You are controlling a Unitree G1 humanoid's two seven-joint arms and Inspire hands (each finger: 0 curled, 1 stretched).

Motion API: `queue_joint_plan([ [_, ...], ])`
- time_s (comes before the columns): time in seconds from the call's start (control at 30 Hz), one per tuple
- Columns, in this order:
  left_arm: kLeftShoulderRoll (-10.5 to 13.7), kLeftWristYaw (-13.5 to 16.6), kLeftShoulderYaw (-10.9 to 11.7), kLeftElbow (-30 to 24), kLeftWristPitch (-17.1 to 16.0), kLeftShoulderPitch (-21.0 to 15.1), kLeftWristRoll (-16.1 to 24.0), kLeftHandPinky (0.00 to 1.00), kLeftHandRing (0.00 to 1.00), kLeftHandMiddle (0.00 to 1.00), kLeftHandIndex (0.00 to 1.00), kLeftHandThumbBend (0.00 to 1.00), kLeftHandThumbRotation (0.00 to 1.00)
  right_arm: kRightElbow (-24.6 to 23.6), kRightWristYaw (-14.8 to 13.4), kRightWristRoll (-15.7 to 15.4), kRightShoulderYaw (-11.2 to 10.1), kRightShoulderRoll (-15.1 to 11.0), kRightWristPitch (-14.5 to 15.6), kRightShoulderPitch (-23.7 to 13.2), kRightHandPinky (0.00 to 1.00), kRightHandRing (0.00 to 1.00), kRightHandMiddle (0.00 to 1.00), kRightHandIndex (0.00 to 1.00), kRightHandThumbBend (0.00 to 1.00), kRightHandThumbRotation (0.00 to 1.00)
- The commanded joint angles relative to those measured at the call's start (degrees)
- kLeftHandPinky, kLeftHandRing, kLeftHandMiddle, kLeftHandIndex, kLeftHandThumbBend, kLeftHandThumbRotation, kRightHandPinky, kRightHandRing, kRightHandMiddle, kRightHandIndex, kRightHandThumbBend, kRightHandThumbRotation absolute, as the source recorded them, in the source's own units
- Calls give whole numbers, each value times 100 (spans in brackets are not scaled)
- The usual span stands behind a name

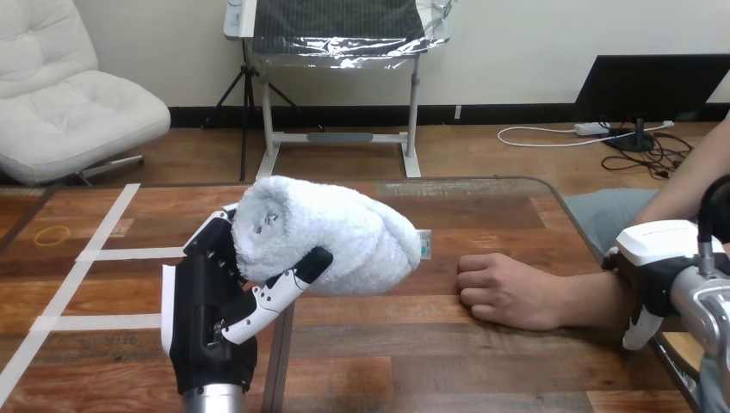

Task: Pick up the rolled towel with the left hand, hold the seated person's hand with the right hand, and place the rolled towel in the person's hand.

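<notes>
A white rolled towel is lifted above the wooden table, left of centre. My left hand is shut on it: the thumb curls under the roll's near end and the fingers wrap behind it. The person's hand lies on the table to the right as a loose fist, knuckles toward the towel, about a hand's width from it. My right hand sits at the right edge, against the person's forearm just behind the wrist. Whether it grips the forearm is hidden.
White tape lines cross the table's left part, and a yellow ring lies at the far left. The table's right edge runs diagonally past the person's forearm.
</notes>
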Motion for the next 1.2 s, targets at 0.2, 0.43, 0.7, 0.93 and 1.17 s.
queue_joint_plan([
  [0.2,-308,-12,-14,-521,72,-45,42,50,47,48,52,69,0,739,-339,-56,313,119,-145,-539,90,90,90,85,66,19],
  [0.43,-310,42,3,-652,186,32,94,49,47,48,52,70,0,1149,-506,-4,459,248,-207,-703,86,85,85,82,65,18],
  [0.7,-262,93,66,-621,90,50,267,51,48,48,52,70,0,1588,-679,-10,666,389,-293,-870,73,76,78,77,63,16],
  [0.93,-257,130,95,-668,125,91,312,52,48,48,52,69,0,1852,-882,139,725,461,-484,-917,67,70,73,74,63,13],
  [1.17,-257,182,120,-712,166,117,344,52,48,48,52,69,0,2194,-935,209,801,574,-546,-1022,54,59,66,72,63,12],
])
